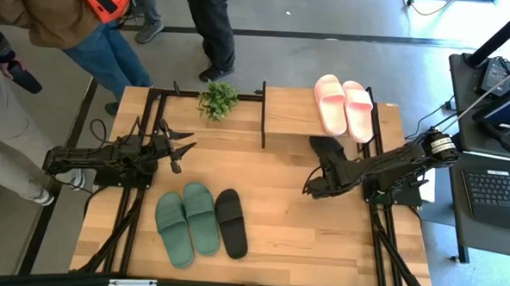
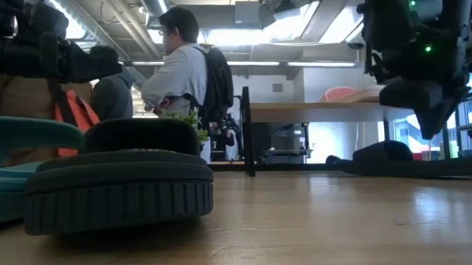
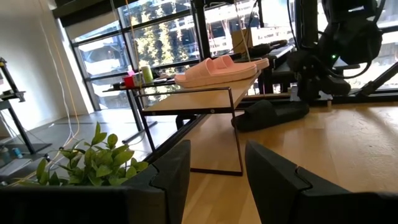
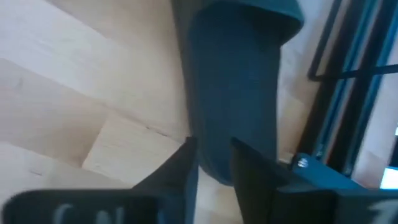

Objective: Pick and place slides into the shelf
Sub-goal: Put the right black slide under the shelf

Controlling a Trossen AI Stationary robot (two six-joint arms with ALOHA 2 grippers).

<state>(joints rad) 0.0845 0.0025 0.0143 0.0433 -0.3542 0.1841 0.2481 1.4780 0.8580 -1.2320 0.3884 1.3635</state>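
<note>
Beyond the right gripper (image 1: 309,188), in the high view, one black slide (image 1: 326,149) lies on the table, partly under the shelf (image 1: 295,111), its long axis running roughly along the arm's reach. The pink pair (image 1: 344,104) already rests on the shelf's top plank. The other black slide (image 1: 231,222) and the green pair (image 1: 185,222) lie well apart from this gripper, nearer the left gripper (image 1: 186,149), which waits beside a small plant (image 1: 218,98) with its fingers parted and empty.

Low view next: the loose black slide (image 2: 120,184) fills the foreground, a green one (image 2: 17,168) beside it. Far off, the shelf (image 2: 314,110) shows, and the other black slide (image 2: 382,155) lies on the table beside it.

From the left wrist, the parted fingers (image 3: 174,177) look toward the shelf (image 3: 199,99), with the pink pair (image 3: 217,70) on top and the black slide (image 3: 270,114) lying at the shelf's foot.

From the right wrist, the black slide (image 4: 236,93) lies straight ahead, lengthwise. Its near end sits at the fingers (image 4: 180,168), which stand a little apart. Whether they grip its edge I cannot tell.

The right arm is clearly the nearer one, and I judge that the coming move turns on this lengthwise alignment with the shelf.
</note>
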